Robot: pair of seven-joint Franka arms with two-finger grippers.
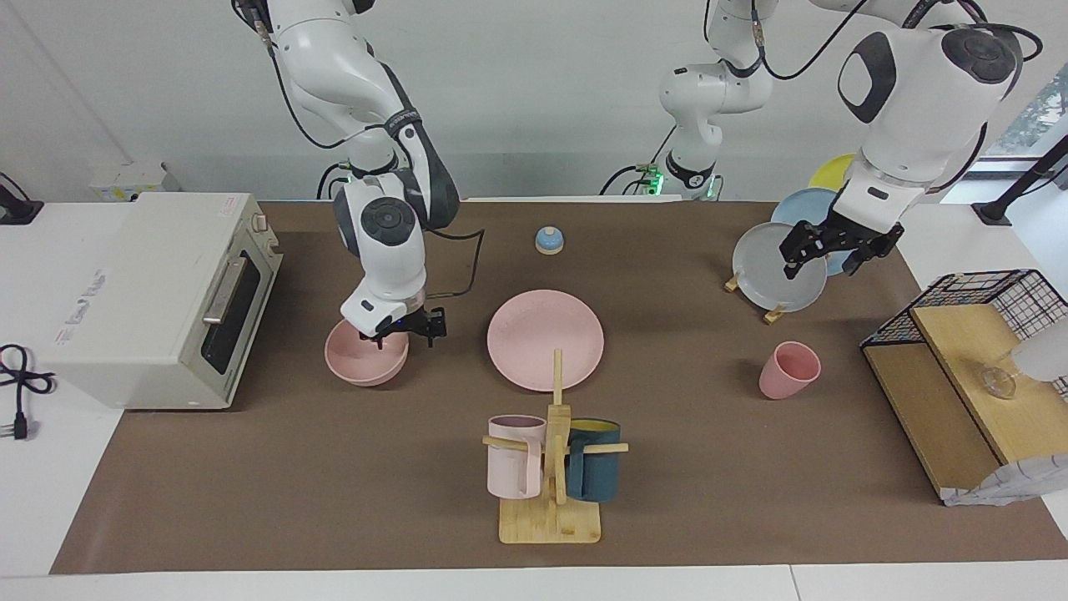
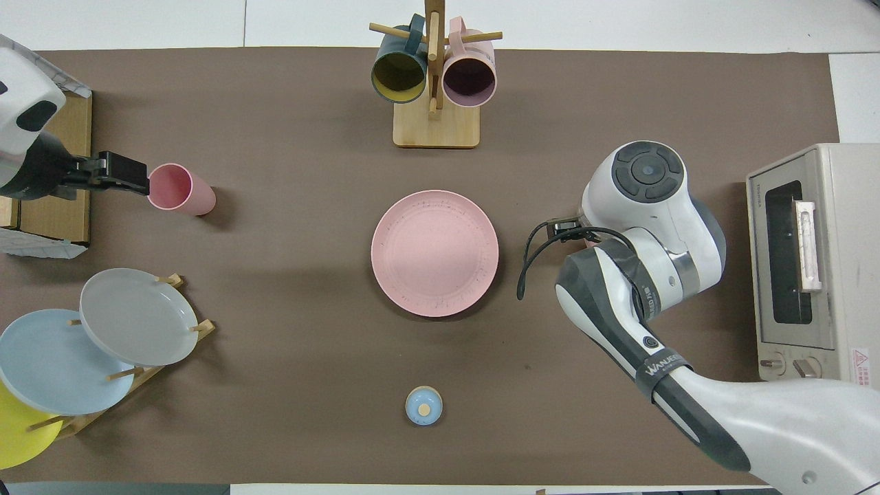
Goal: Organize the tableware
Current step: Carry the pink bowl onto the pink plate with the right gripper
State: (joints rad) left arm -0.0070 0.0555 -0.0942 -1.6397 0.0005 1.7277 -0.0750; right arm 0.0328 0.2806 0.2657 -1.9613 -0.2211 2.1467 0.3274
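Currently, the right gripper (image 1: 406, 330) sits low at the rim of the small round matte pink bowl (image 1: 365, 355), which rests on the brown table mat (image 1: 334, 501) toward the right arm's end of the bench, just in front of the white toaster oven (image 1: 158, 296). Its fingers are apart, not clamped on the rim; in the overhead view the right arm covers the bowl almost entirely.

The wide flat round matte pink plate (image 1: 545, 339) lies at the centre of the bench, well apart from the bowl. The small tapered handleless matte pink cup (image 1: 788, 370) stands upright toward the left arm's end, near the wire-and-wood shelf unit (image 1: 959, 376) at that edge.

The left gripper (image 1: 822, 250) hangs in the air with its fingers apart and nothing between them. In the facing view it appears in front of the grey round plate (image 1: 772, 271) on the wooden plate rack (image 2: 172, 344); in the overhead view its tips (image 2: 113, 172) lie just beside the cup's rim.

The rack holds 3 plates near the bench corner at the left arm's base: grey, light blue (image 2: 48, 361) and yellow (image 2: 17, 430). A wooden mug tree (image 1: 555, 492) at the middle of the edge farthest from the robots carries 2 mugs, 1 pale pink (image 1: 513, 455) and 1 teal (image 1: 594, 472). A small blue round bell (image 1: 549, 240) sits near the robots' edge.
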